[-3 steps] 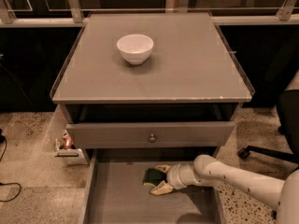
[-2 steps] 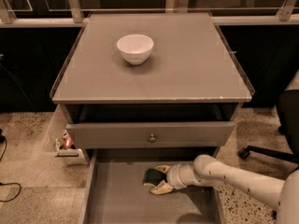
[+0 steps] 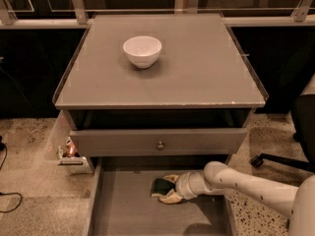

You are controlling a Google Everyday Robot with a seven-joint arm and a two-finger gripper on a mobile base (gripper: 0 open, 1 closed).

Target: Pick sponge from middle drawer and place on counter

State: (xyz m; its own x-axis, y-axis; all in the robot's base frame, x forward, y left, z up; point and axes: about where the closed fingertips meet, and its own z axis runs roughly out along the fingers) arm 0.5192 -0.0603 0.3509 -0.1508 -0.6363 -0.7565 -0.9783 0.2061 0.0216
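Observation:
The sponge, dark green on top, lies on the grey floor of the open middle drawer, near its back, right of centre. My gripper reaches in from the right, low inside the drawer. Its pale fingers sit on either side of the sponge and are shut on it. The sponge rests on the drawer floor. The counter is the grey cabinet top above, with a white bowl on its far left part.
The upper drawer front with a small round knob stands slightly out, overhanging the back of the open drawer. A chair base is on the floor at right. Small clutter sits by the cabinet's left side.

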